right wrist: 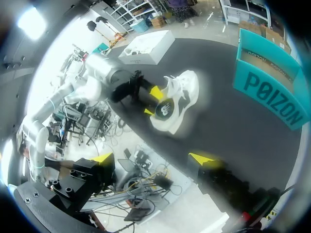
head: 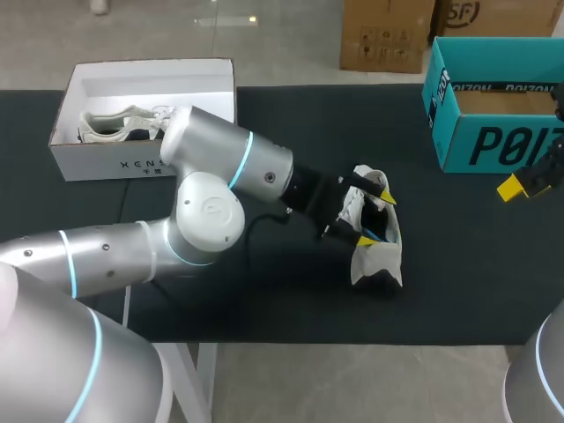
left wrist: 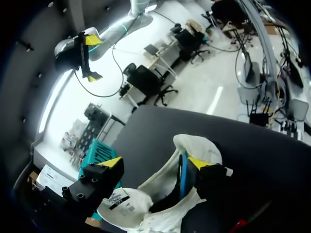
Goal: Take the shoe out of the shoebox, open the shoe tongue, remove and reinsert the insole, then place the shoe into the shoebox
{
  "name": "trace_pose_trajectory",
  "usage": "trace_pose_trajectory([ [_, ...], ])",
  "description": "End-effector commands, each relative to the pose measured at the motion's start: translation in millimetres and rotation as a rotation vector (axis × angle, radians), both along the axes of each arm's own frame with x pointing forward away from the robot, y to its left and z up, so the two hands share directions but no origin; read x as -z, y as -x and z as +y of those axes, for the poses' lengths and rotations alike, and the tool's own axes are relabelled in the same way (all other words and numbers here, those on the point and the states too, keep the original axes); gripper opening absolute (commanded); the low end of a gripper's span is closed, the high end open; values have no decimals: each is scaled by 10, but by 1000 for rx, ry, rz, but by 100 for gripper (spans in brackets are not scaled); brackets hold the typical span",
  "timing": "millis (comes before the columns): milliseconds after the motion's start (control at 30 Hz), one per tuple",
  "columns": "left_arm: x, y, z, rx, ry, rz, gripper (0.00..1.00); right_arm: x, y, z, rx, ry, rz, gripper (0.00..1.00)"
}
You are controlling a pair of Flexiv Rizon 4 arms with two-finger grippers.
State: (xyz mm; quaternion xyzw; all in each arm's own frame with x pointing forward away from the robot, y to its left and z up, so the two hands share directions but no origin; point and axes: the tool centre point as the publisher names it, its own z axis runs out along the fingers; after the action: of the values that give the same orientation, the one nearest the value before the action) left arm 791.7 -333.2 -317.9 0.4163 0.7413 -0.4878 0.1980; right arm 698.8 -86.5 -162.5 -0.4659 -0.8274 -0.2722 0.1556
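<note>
Left end effector (head: 374,216) is spread wide over the shoe (head: 379,260). One yellow tip is down in the shoe's opening, against the blue lining. The other is outside, by the tongue. That is no two-sided pinch, so it counts as open with nothing gripped.

The shoe rests on the dark tabletop (head: 264,291), right of the middle and about midway between the front and back edges. There is bare mat all round it, most of it between the shoe and the teal box (head: 493,141) at the back right.

Right end effector (head: 529,181) hangs at the right edge, in front of the teal box and well apart from the shoe. Its fingers are wide apart and hold nothing.

The white shoebox (head: 141,163) is at the back left with a second shoe (head: 115,123) inside. The left arm crosses in front of it.

The left wrist view shows the tip inside the opening, which the head view does not resolve. The right wrist view shows the shoe's outer side with the left end effector at its left.
</note>
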Motion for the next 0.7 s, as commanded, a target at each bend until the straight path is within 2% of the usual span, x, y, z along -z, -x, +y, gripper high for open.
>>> trace_pose_trajectory([
  [33,-238,22,111,51,-35,12,100,2,-1,0,1,2,1,100],
  [133,-288,98,145,153,-73,52,100,2,-1,0,1,2,1,100],
  [233,-236,143,176,329,-204,130,100,2,-1,0,1,2,1,100],
  [267,-219,155,184,424,-260,138,100,2,-1,0,1,2,1,100],
  [367,-216,155,260,547,-369,141,100,2,-1,0,1,2,1,100],
  [567,-298,59,412,647,-529,138,100,2,-1,0,1,2,1,100],
  [700,-311,71,393,760,-655,156,100,2,-1,0,1,2,1,100],
])
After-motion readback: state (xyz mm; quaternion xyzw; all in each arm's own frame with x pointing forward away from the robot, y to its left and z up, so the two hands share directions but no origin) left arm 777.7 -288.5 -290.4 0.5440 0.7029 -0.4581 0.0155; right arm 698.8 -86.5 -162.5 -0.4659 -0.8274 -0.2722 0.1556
